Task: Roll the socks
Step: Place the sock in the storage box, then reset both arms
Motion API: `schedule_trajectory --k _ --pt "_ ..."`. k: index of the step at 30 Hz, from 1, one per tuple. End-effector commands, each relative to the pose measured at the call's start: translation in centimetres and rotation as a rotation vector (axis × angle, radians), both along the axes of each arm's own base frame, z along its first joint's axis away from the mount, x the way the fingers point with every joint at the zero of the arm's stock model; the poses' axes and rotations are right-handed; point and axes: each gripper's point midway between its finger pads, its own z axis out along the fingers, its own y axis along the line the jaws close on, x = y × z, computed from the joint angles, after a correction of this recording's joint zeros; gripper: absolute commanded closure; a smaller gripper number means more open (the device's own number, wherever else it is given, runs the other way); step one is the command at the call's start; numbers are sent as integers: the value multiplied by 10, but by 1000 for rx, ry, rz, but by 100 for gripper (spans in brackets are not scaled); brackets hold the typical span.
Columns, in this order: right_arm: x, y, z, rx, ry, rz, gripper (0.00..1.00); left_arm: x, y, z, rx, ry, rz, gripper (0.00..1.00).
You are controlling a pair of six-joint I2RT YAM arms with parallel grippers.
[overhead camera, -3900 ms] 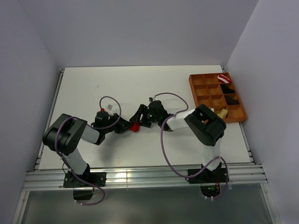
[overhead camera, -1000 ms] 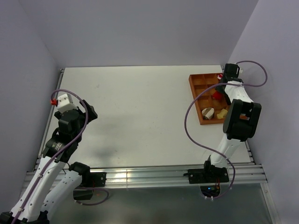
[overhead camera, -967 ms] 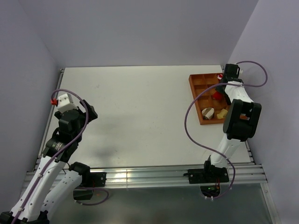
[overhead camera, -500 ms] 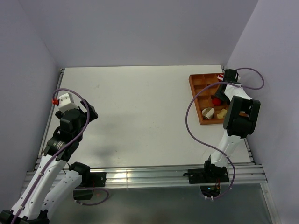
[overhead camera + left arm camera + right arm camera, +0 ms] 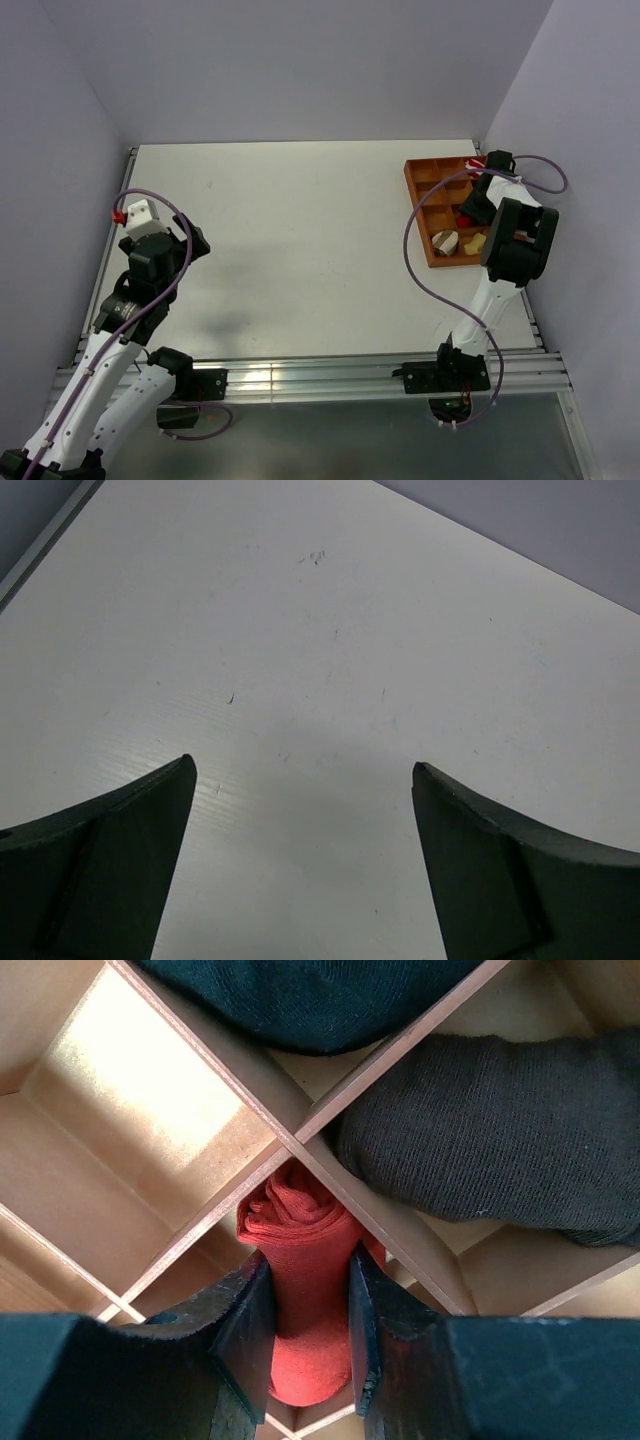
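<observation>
Because the rolled red sock (image 5: 300,1225) appears bound for a compartment of the tray (image 5: 417,192) at the far right corner of the tabletop (image 5: 300,220), the right gripper (image 5: 303,1285) clamps it, partly closed, down beside a divider crossing (image 5: 330,1175). Its long axis follows the fingers (image 5: 250,1330), rolled end pointing down into the tray. The left gripper (image 5: 305,800) hangs wide open, empty.

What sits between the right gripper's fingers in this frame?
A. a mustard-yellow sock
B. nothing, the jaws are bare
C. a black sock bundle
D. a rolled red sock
D: the right wrist view shows the right gripper closed on a rolled red sock at the wooden divider tray.
</observation>
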Motion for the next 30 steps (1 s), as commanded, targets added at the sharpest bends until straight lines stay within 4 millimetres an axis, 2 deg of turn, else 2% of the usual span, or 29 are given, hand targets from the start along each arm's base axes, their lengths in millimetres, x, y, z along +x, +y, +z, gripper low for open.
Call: schedule_trajectory --k 1,3,5,6,8,11,12,13,14,15,17,18,20,21,22,23,25,26,28,29,30 --pt "-16 1 -12 40 92 -22 100 3 2 4 12 -23 2 6" --pt "-16 0 -17 51 104 -34 100 3 1 4 12 -22 0 6" --pt "-14 -1 -18 68 108 -31 92 3 1 3 12 -18 1 6" --pt "-17 2 -25 87 138 -26 85 3 1 3 13 -17 0 6" --pt "-13 0 -21 82 129 -30 78 3 1 3 12 -16 -1 6" --pt "-12 -1 -13 76 102 -48 61 3 1 3 11 -15 0 6" --pt "-9 0 -2 73 71 -48 56 2 2 3 13 -13 2 6" --pt "-9 0 2 71 55 -47 46 2 2 3 13 -12 4 6" --pt "-7 0 8 67 39 -50 43 1 2 5 6 -20 4 6" --pt "-5 -1 21 59 7 -51 36 1 2 5 5 -20 1 6" --pt "-6 -2 32 47 -14 -63 31 0 2 6 4 -27 2 6" --pt "-5 -3 45 35 -41 -67 26 0 2 7 3 -31 2 6" --pt "-9 -3 58 24 -61 -86 25 0 3 9 4 -37 4 6" --pt "-9 -3 75 15 -101 -91 23 -1 4 10 6 -39 5 6" --pt "-12 -2 82 13 -115 -102 22 -1 4 11 5 -45 6 6" --pt "-14 -1 103 2 -167 -115 20 -1 4 13 4 -49 6 6" --pt "-19 1 125 -7 -216 -126 18 -3 5 14 4 -54 9 6" --pt "-26 2 149 -22 -262 -142 17 -4 6 15 3 -57 12 6" --pt "-34 5 175 -35 -316 -155 15 -5 7 17 -1 -63 14 6" --pt "-43 8 205 -51 -388 -163 13 -6 9 19 -1 -70 22 6" --pt "-51 10 218 -58 -414 -167 13 -7 10 22 -4 -79 25 6"
